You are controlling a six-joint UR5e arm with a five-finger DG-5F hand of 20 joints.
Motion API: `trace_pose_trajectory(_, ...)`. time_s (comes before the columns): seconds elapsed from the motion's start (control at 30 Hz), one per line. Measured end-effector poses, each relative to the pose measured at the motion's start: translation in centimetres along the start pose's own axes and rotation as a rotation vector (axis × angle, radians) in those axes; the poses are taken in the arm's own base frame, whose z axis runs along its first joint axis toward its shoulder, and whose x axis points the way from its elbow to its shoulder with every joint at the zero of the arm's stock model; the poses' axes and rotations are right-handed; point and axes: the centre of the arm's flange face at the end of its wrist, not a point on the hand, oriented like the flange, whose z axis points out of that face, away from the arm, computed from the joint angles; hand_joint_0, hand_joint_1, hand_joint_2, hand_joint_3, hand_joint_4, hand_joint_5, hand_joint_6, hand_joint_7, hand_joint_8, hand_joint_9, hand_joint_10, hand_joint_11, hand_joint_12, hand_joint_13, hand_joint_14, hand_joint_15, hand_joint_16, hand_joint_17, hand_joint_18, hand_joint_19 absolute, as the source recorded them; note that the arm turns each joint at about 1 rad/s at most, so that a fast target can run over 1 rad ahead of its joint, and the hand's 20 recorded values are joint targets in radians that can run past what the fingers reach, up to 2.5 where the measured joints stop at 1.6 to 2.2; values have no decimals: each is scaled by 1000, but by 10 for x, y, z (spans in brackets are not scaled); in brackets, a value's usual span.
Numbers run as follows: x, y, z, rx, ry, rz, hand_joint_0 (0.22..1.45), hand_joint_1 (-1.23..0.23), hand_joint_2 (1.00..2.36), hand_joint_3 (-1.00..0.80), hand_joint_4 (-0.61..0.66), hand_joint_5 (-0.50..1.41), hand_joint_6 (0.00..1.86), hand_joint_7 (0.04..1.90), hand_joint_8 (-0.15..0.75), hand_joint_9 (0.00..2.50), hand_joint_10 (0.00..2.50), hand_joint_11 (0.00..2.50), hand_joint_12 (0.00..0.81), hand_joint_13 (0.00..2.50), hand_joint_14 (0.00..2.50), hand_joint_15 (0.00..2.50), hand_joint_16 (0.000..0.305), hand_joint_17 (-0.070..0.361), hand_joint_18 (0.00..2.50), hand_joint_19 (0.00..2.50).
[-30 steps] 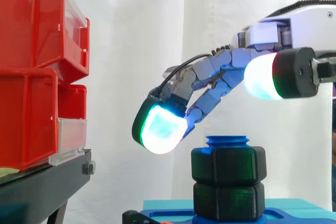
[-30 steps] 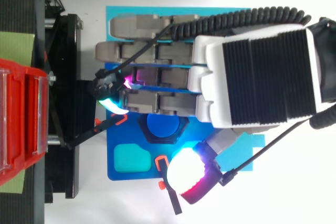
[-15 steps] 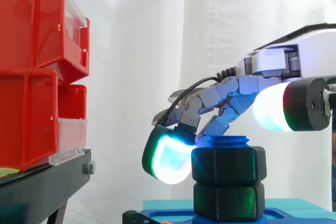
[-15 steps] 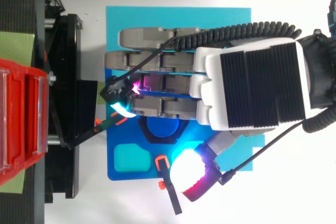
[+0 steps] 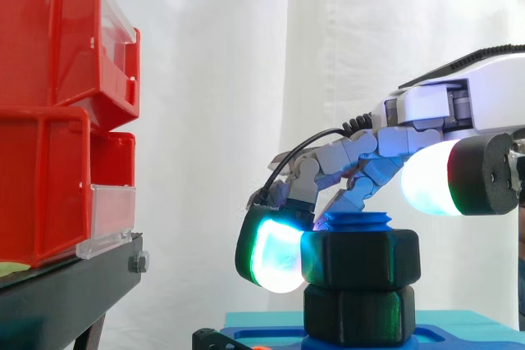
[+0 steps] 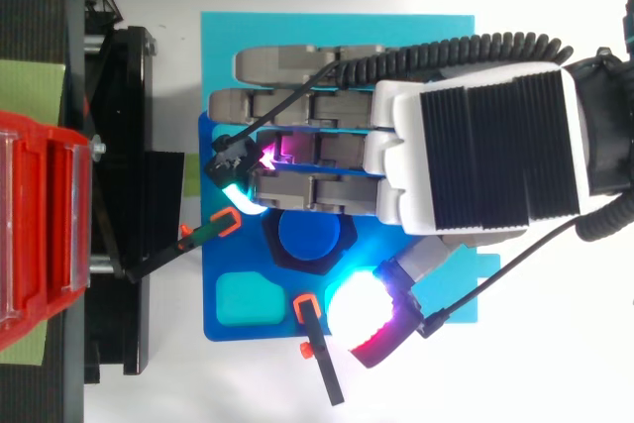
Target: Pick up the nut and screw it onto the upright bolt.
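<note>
Black hexagonal plastic nut, lower centre, threaded on blue upright bolt. Robot hand spread: one pad touching nut, thumb clear. Step: gripping; next, probably close thumb and twist.

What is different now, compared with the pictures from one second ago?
The robot hand came down: in the side view its glowing fingertip sank from above-left of the upper nut to beside its left face. Nothing is grasped yet. That nut, the lower nut, the blue bolt and the red bins stayed put.
</note>
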Motion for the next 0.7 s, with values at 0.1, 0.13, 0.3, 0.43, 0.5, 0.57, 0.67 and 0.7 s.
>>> trace_pose_trajectory(0.1,0,-1,0,1,-1,-2,499,-28,1000,-500,190,12,502,1380,250,612,0,0,329,338,0,0,37,84,0,0)
trace_pose_trajectory(0.13,0,-2,-1,0,-1,-3,500,-30,1000,-500,185,16,501,1388,252,633,0,0,328,359,0,0,37,84,0,0)
trace_pose_trajectory(0.3,0,-4,-2,2,1,-7,504,-43,1000,-500,161,32,525,1393,247,724,0,0,312,416,0,0,35,79,10,0)
trace_pose_trajectory(0.43,1,-7,-4,1,7,-6,510,-61,1000,-500,137,47,546,1386,249,852,0,0,290,519,0,0,32,73,117,0)
trace_pose_trajectory(0.5,1,-9,-5,0,8,-5,512,-64,1000,-500,135,51,550,1382,248,889,0,0,285,538,0,0,31,71,150,0)
trace_pose_trajectory(0.57,2,-12,-6,-2,9,-5,513,-68,1000,-500,132,56,551,1384,248,926,0,0,274,562,0,0,30,68,181,0)
trace_pose_trajectory(0.67,2,-14,-7,-5,8,-4,515,-77,1000,-500,127,60,555,1390,249,989,0,0,263,609,0,0,29,66,230,0)
trace_pose_trajectory(0.7,2,-15,-7,-5,8,-4,515,-78,1000,-500,124,61,555,1389,250,995,0,0,261,616,0,0,29,65,241,0)
